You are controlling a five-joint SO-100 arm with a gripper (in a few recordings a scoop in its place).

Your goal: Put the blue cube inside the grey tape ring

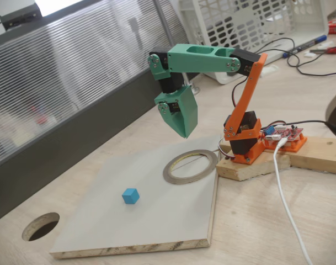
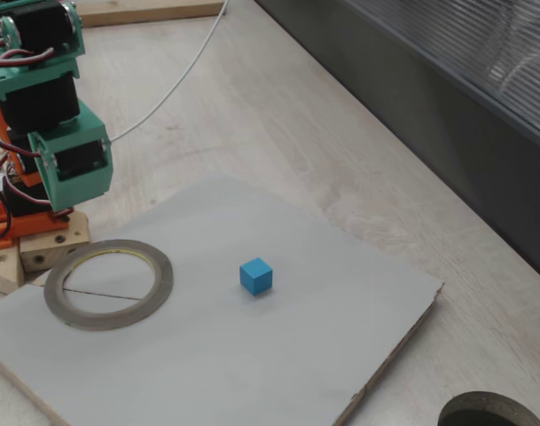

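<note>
The blue cube (image 1: 131,195) (image 2: 256,276) sits alone on the grey board, near its middle. The grey tape ring (image 1: 171,173) (image 2: 160,282) lies flat on the board's corner nearest the arm's base, with nothing inside it. My green gripper (image 1: 185,132) hangs in the air above the far edge of the ring, pointing down. Its jaws are closed together and hold nothing. The cube is less than one ring-width from the ring, well apart from the gripper.
The grey board (image 1: 156,226) (image 2: 278,355) rests on a wooden table. A round dark hole (image 1: 41,226) (image 2: 491,413) lies beyond the board's corner. The arm's wooden base block (image 1: 250,168), a white cable (image 1: 286,204) and a white basket (image 1: 250,22) are nearby.
</note>
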